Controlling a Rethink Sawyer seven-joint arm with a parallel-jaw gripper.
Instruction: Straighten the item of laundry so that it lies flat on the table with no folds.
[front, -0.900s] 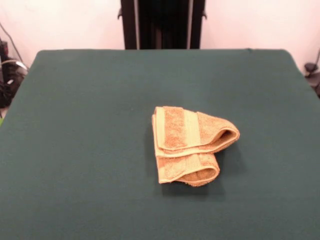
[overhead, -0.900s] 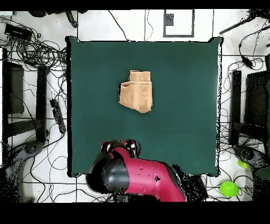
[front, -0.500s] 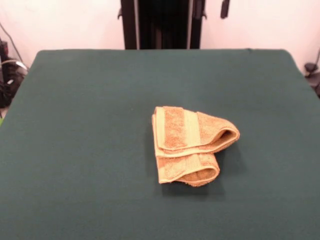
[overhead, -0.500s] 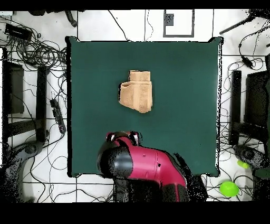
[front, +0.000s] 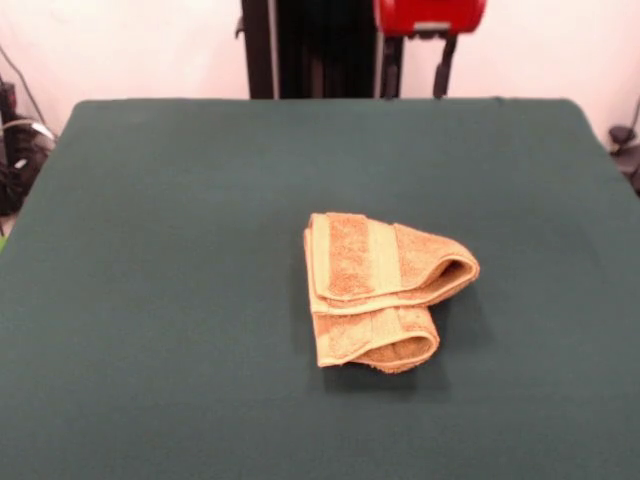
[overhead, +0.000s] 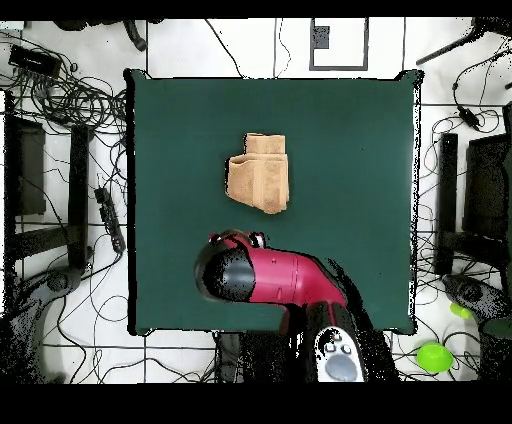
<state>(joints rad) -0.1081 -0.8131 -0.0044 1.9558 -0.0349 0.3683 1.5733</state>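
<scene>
— Near the middle of the table (front: 150, 300), what is lying there?
— The towel (front: 380, 290), folded over itself in layers, one pale band facing up.
— Where is the gripper (front: 415, 72) hanging?
— Above the table, short of the far edge, well apart from the towel, its two fingers (front: 439, 72) standing apart, holding nothing.

No readable text or labels.

orange-tan towel (front: 380, 295), dark green table (front: 150, 250)
</scene>
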